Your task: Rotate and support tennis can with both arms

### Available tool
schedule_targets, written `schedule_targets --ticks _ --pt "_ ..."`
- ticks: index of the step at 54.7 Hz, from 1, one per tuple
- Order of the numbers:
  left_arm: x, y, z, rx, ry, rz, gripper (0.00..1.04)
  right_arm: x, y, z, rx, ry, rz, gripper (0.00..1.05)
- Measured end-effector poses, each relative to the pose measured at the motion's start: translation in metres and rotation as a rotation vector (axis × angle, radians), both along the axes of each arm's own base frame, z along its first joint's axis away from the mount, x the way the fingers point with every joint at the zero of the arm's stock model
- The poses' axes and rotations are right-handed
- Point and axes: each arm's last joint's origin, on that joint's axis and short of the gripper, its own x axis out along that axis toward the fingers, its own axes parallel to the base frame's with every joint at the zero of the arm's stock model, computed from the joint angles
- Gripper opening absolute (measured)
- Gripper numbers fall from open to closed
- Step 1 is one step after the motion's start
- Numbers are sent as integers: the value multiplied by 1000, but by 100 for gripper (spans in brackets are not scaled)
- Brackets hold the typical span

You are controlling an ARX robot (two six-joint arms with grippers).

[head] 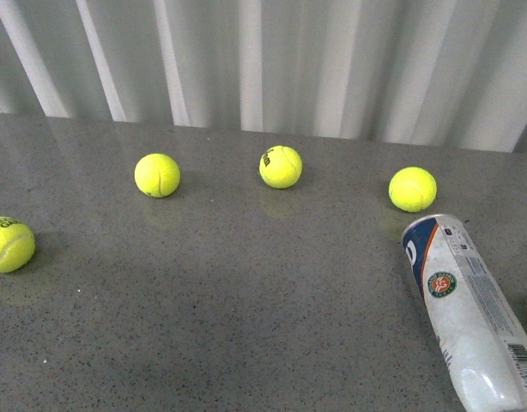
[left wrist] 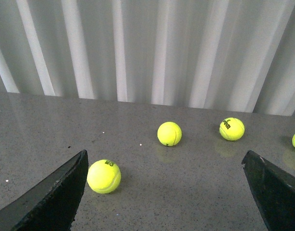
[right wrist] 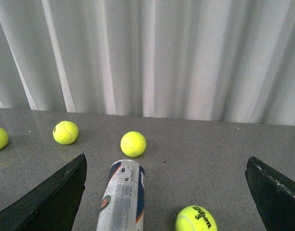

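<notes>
The tennis can (head: 469, 309) lies on its side at the near right of the grey table, with its blue-white-orange label and round green logo facing up. It also shows in the right wrist view (right wrist: 122, 197), ahead of my open right gripper (right wrist: 164, 192) and close to one finger (right wrist: 51, 197), not touching it. My left gripper (left wrist: 164, 192) is open and empty above the table, with a tennis ball (left wrist: 104, 176) beside one finger (left wrist: 51, 197). The can is out of the left wrist view. Neither arm shows in the front view.
Tennis balls lie on the table at far left (head: 8, 245), left of centre (head: 157, 175), centre (head: 281, 166) and right (head: 412, 189), just beyond the can. Another ball (right wrist: 196, 219) lies beside the can. A white pleated curtain (head: 263, 60) hangs behind the table's far edge.
</notes>
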Motion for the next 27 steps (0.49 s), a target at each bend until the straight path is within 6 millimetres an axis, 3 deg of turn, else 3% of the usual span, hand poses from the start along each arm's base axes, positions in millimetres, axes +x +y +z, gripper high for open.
schedule_targets --ticks 27 --pt "0 0 0 0 0 0 98 0 0 0 0 0 0 98"
